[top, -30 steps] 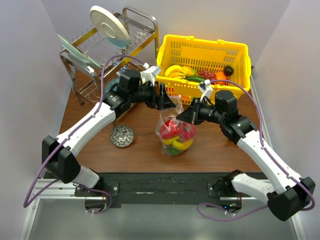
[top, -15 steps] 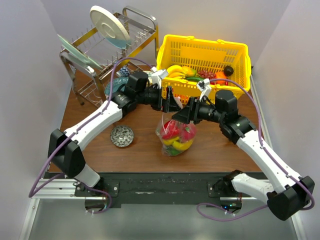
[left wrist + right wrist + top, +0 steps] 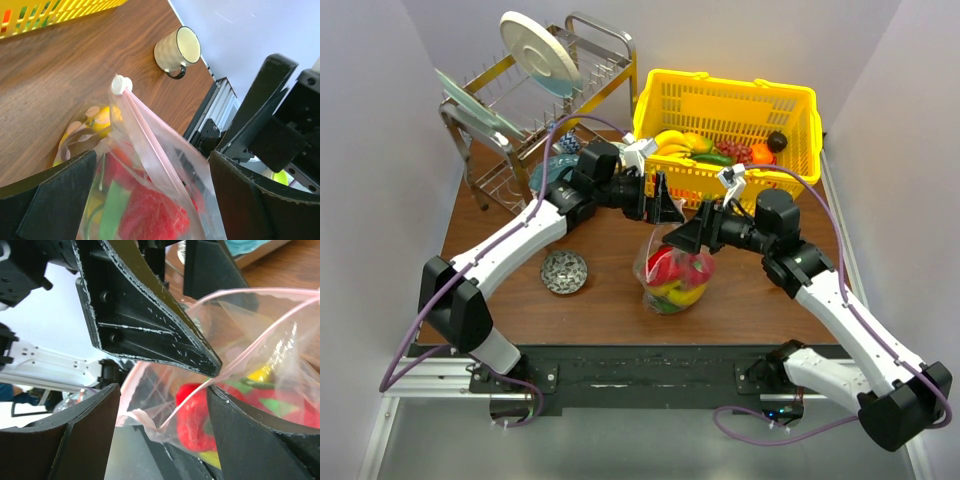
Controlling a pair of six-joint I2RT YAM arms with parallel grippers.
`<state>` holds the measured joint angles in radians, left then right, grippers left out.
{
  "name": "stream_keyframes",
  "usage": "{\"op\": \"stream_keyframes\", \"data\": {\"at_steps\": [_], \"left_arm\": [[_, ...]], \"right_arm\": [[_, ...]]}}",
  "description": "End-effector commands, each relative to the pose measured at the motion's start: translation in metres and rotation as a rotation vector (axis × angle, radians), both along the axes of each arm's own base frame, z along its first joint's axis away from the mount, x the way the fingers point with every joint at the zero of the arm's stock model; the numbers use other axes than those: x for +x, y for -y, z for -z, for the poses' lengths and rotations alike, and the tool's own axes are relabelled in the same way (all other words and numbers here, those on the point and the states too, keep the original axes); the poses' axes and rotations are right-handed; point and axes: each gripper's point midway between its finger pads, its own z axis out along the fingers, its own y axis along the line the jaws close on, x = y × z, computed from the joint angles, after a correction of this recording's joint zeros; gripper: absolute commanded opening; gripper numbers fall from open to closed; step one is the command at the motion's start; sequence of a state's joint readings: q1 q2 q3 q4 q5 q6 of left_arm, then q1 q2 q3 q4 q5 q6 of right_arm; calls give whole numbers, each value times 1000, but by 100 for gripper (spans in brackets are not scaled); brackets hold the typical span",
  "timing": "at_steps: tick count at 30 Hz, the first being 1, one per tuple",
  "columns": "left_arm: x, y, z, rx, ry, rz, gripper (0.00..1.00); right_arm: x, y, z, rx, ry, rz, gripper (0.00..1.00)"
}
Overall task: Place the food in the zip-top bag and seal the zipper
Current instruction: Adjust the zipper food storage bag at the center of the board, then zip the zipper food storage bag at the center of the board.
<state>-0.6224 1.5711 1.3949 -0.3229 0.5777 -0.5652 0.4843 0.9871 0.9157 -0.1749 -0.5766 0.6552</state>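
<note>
The clear zip-top bag [image 3: 646,262] stands on the table and holds red, yellow and green food [image 3: 674,274]. More food, a banana [image 3: 670,140] among it, lies in the yellow basket. My left gripper [image 3: 662,205] is open just behind the bag's top. In the left wrist view the bag [image 3: 200,200] sits between the spread fingers of the left gripper [image 3: 155,195]. The pink zipper [image 3: 150,140] runs down from a white slider [image 3: 119,85]. My right gripper [image 3: 165,430] is open around the bag's corner. There the zipper [image 3: 235,364] gapes above a red piece [image 3: 195,420].
The yellow basket [image 3: 800,135] stands at the back right. A metal dish rack [image 3: 510,110] with plates stands at the back left. A small patterned dish [image 3: 563,271] lies left of the bag. A cream mug [image 3: 177,47] sits near the table's edge.
My right gripper has gone from shut on the bag's top to open. The left gripper has moved right, up to the bag's mouth. The bag has settled slightly.
</note>
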Motion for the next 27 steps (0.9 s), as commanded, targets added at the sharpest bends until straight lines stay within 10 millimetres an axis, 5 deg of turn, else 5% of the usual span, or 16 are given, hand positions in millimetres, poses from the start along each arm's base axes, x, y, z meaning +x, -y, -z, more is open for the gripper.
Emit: {"op": "stream_keyframes", "data": {"at_steps": [1, 12, 18, 22, 27], "left_arm": [[1, 5, -31, -49, 54, 10, 100], [-12, 7, -15, -20, 37, 48, 97], [-5, 8, 8, 38, 18, 21, 65], [1, 6, 8, 51, 35, -4, 24], [4, 9, 5, 51, 44, 2, 0]], "right_arm": [[-5, -12, -25, 120, 36, -62, 73], [-1, -19, -21, 167, -17, -81, 74], [-4, -19, -24, 168, -14, -85, 74], [-5, -16, -23, 140, -14, -82, 74], [-6, -5, -10, 48, -26, -34, 74]]}}
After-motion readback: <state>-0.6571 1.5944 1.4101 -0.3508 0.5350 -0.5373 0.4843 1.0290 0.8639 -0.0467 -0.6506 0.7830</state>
